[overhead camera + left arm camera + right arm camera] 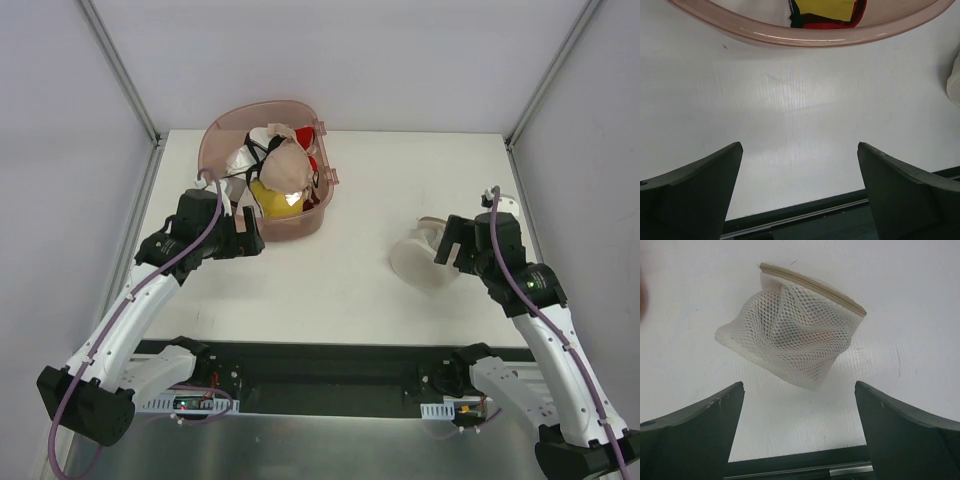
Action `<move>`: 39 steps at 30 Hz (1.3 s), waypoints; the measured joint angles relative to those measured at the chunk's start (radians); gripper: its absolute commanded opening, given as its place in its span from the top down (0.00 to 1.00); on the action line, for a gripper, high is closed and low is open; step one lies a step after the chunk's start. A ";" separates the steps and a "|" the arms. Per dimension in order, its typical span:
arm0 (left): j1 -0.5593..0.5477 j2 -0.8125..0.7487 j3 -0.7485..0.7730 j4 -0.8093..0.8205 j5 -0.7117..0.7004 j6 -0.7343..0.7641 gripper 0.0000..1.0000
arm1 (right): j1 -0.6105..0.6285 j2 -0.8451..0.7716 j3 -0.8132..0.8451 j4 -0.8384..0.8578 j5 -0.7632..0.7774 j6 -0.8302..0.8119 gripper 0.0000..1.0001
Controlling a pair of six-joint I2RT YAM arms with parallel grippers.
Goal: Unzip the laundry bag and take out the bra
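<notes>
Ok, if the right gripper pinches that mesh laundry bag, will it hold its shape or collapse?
Probably collapses: the laundry bag is thin open mesh, already creased and sagging. Likely light, so a push should slide or crumple it, not tip it. The zip rim looks the firmest spot for the open right gripper.

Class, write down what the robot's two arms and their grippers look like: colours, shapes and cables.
Both the left arm and the right arm have white tubular links joined by black joints, and a lilac cable runs along each. The left gripper and right gripper each have two broad, wedge-shaped fingers in matt dark grey. No markings are legible.
</notes>
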 measured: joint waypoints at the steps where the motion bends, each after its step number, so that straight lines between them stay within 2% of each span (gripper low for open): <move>1: 0.000 0.001 0.000 0.002 0.004 0.000 0.01 | 0.000 0.001 0.000 0.005 0.000 0.000 0.04; 6: -0.001 0.018 -0.010 0.019 0.020 0.008 0.01 | 0.000 0.011 0.000 0.019 -0.009 -0.035 0.04; 12: -0.044 0.026 -0.027 0.019 0.020 0.023 0.01 | -0.011 0.071 0.002 0.038 0.007 -0.172 0.04; 17: -0.108 0.031 -0.033 0.021 0.019 0.021 0.01 | -0.111 0.229 0.041 0.069 -0.012 -0.265 0.04; 21: -0.174 0.056 -0.041 0.037 0.016 -0.004 0.01 | -0.184 0.351 0.058 0.121 -0.062 -0.290 0.01; 24: -0.200 0.068 -0.060 0.047 0.016 -0.028 0.01 | -0.226 0.436 0.070 0.162 -0.103 -0.296 0.03; 26: -0.209 0.069 -0.068 0.047 0.016 -0.034 0.01 | -0.247 0.491 0.071 0.198 -0.130 -0.296 0.19; 27: -0.212 0.069 -0.069 0.049 0.014 -0.037 0.01 | -0.256 0.516 0.072 0.214 -0.146 -0.296 0.41; 28: -0.213 0.069 -0.070 0.052 0.014 -0.041 0.01 | -0.266 0.543 0.077 0.225 -0.162 -0.296 0.54; 30: -0.213 0.069 -0.071 0.058 0.011 -0.048 0.01 | -0.283 0.605 0.112 0.226 -0.214 -0.291 0.99; 34: -0.213 0.068 -0.071 0.066 0.005 -0.057 0.01 | -0.290 0.663 0.196 0.205 -0.267 -0.259 0.99; 39: -0.213 0.065 -0.062 0.064 -0.019 -0.056 0.01 | -0.276 0.602 0.324 0.102 -0.229 -0.160 0.99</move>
